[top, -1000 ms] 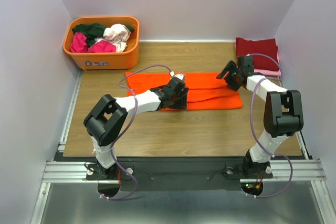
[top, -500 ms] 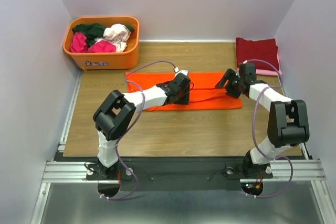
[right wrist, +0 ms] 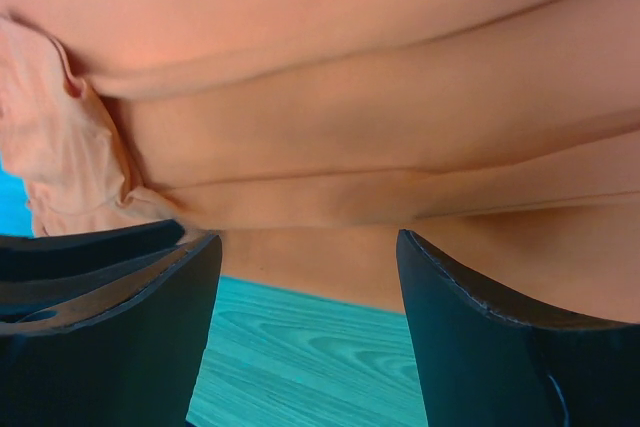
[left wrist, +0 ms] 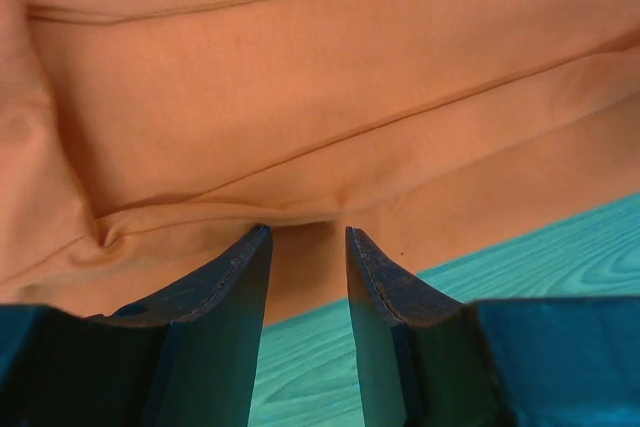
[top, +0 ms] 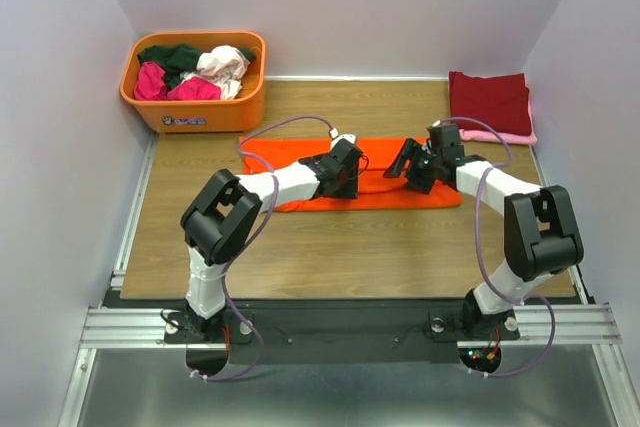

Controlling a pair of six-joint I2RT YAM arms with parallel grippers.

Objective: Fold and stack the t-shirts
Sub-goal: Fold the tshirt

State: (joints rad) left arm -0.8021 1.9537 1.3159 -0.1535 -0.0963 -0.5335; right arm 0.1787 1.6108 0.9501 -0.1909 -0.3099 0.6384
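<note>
A bright orange t-shirt (top: 440,192) lies folded into a long strip across the middle of the table. My left gripper (top: 347,185) rests low on the strip's middle. In the left wrist view, the left gripper (left wrist: 304,235) has its jaws partly apart, the tips touching a fold ridge of the orange t-shirt (left wrist: 330,97), with no cloth between them. My right gripper (top: 403,165) sits over the strip just right of the left one. Seen from the right wrist, the right gripper (right wrist: 307,237) is wide open at the near edge of the orange t-shirt (right wrist: 360,137).
A folded dark red t-shirt (top: 490,97) lies on a pink one (top: 518,137) at the back right corner. An orange plastic tub (top: 200,112) at the back left holds dark green (top: 168,55), magenta (top: 150,82) and whitish-pink (top: 226,65) shirts. Walls close in on three sides.
My right gripper has moved left from the shirt's right end toward its middle. My left gripper has shifted slightly right and its jaws have narrowed.
</note>
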